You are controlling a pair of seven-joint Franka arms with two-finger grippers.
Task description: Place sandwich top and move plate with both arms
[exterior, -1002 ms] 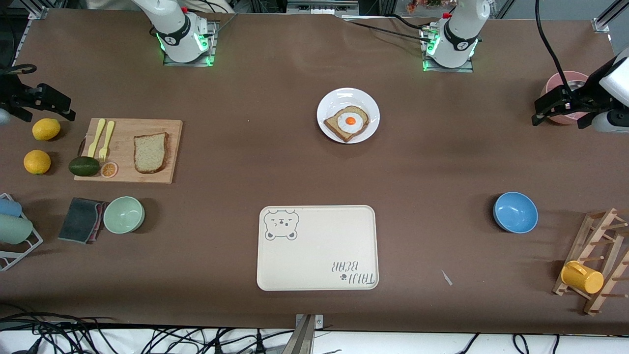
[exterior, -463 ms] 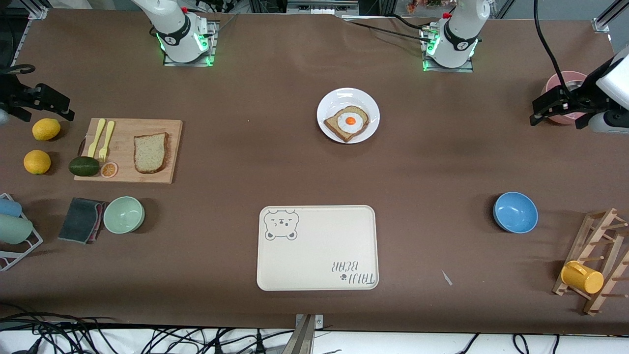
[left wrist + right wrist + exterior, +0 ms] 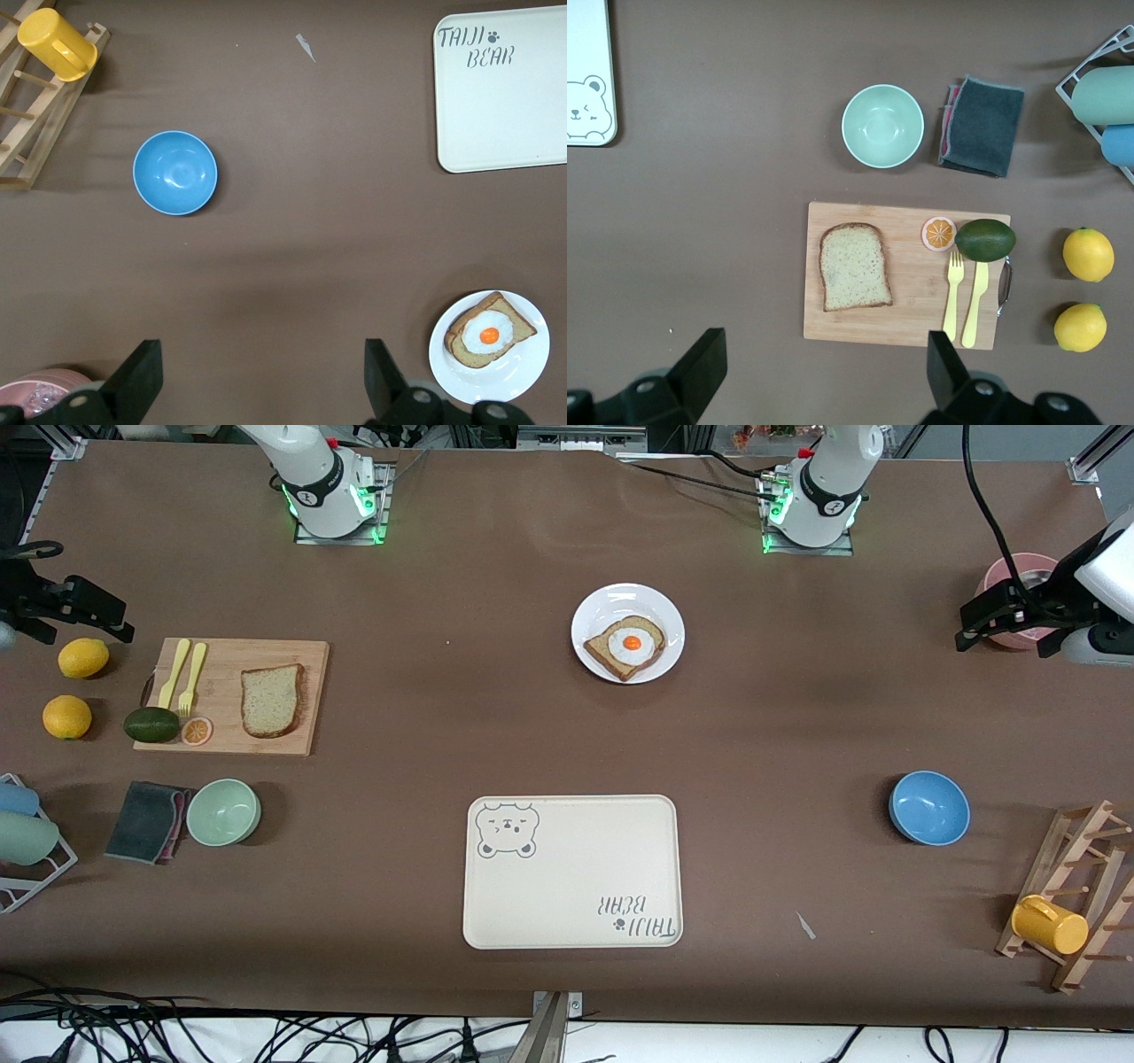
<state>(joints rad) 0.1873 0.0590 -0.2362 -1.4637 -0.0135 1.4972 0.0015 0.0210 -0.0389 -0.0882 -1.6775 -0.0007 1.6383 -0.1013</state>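
Observation:
The sandwich top (image 3: 272,700) is a plain slice of brown bread lying on a wooden cutting board (image 3: 314,691) toward the right arm's end; it also shows in the right wrist view (image 3: 855,266). The white plate (image 3: 602,602) sits near the arm bases and holds a toast slice with a fried egg (image 3: 625,646); the plate also shows in the left wrist view (image 3: 496,390). My right gripper (image 3: 84,607) (image 3: 826,350) is open and empty, high over the table beside the lemons. My left gripper (image 3: 997,615) (image 3: 263,359) is open and empty, high beside a pink bowl (image 3: 1019,571).
A cream bear tray (image 3: 576,886) lies nearer the front camera than the plate. A blue bowl (image 3: 928,808) and a rack with a yellow mug (image 3: 1050,924) are toward the left arm's end. A green bowl (image 3: 223,812), grey cloth (image 3: 146,821) and two lemons (image 3: 67,716) surround the board, and an avocado lies on it.
The left arm's hand has shifted very slightly. Nothing on the table has moved.

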